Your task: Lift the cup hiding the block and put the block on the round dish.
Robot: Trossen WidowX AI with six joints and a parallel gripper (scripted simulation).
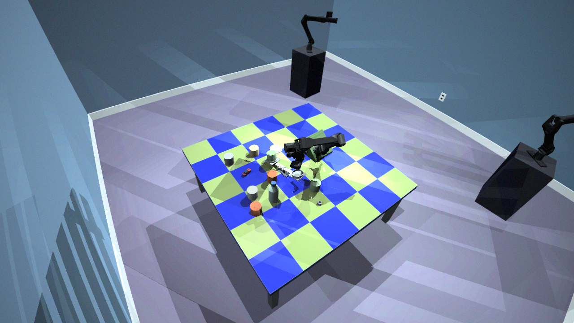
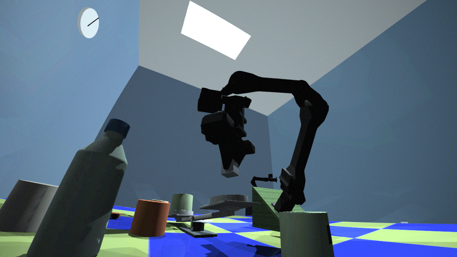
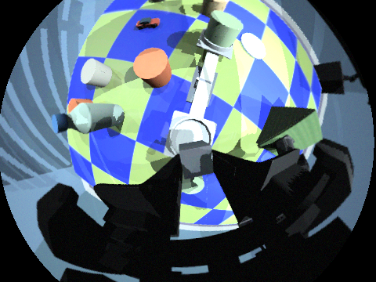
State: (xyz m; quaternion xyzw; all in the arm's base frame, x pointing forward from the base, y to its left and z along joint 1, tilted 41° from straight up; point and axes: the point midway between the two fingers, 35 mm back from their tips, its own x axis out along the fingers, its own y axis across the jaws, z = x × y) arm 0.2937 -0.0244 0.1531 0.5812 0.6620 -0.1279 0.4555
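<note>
- Top view: the checkered desk [image 1: 361, 208] carries the balance [image 1: 285, 168], running from a pale green cup [image 1: 272, 156] on its far end to a bare round pan [image 1: 297, 173] at its near end. The dark arm [image 1: 317, 144] reaches over that pan. A white dish [image 1: 275, 148] lies flat just beside the cup. A second pale cup [image 1: 315, 185] stands on the desk off the balance. The block is too small to make out here.
- Exterior view, low on the desk: the gripper [image 2: 230, 171] hangs well above the balance with a small grey block [image 2: 230, 172] pinched between its fingers. The near pan [image 2: 227, 201] sits higher than the cup's end. A tilted-looking bottle [image 2: 83, 191] with a blue cap and an orange cylinder [image 2: 150, 217] fill the foreground, and a green wedge [image 2: 263, 207] stands by the arm's base.
- Wrist view: the block [image 3: 194, 156] shows as a grey cube between two dark wedge-shaped fingers, directly over the pan [image 3: 190, 133]. The beam runs straight away to the cup [image 3: 224, 28], with the dish [image 3: 254, 44] to its right. Open checkered squares lie between the beam and the wedge [image 3: 290, 125].
</note>
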